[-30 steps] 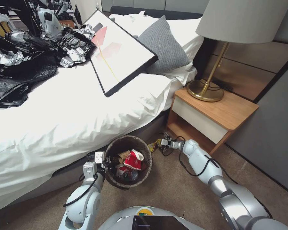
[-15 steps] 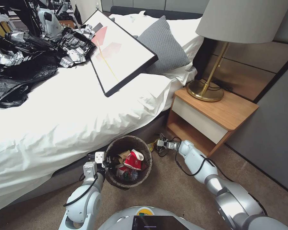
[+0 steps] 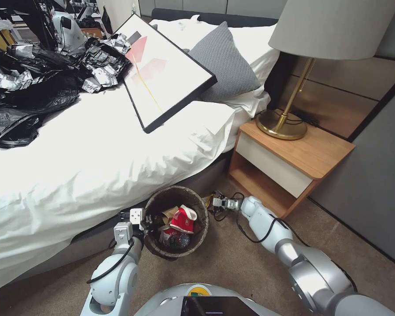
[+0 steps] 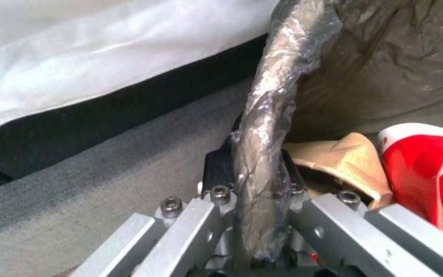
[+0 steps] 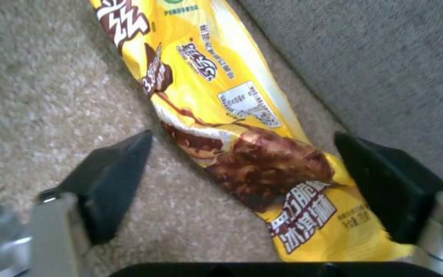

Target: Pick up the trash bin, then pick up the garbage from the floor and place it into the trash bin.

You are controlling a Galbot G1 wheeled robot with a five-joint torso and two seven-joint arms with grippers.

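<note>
The trash bin (image 3: 169, 198), lined with a dark brown bag, stands on the carpet beside the bed. My left gripper (image 3: 145, 221) is shut on its rim (image 4: 273, 115), one finger inside and one outside. In the bin lie a crushed red-and-white cup (image 3: 183, 219), tan paper (image 3: 169, 214) and a clear bottle (image 3: 176, 239). A yellow snack wrapper (image 5: 221, 115) lies on the floor just right of the bin, against the bed base. My right gripper (image 3: 213, 203) is low over it and open, with a finger on each side of the wrapper (image 3: 206, 200).
The white bed (image 3: 96, 166) runs along the far side of the bin. A wooden nightstand (image 3: 294, 153) with a brass lamp (image 3: 289, 101) stands beyond my right arm. A grey wall panel (image 3: 373, 184) closes the right. Bare carpet (image 3: 232, 263) lies in front.
My right arm has slid left along the floor toward the bin, bringing its gripper over the yellow wrapper. The left gripper and the bin have stayed put.
</note>
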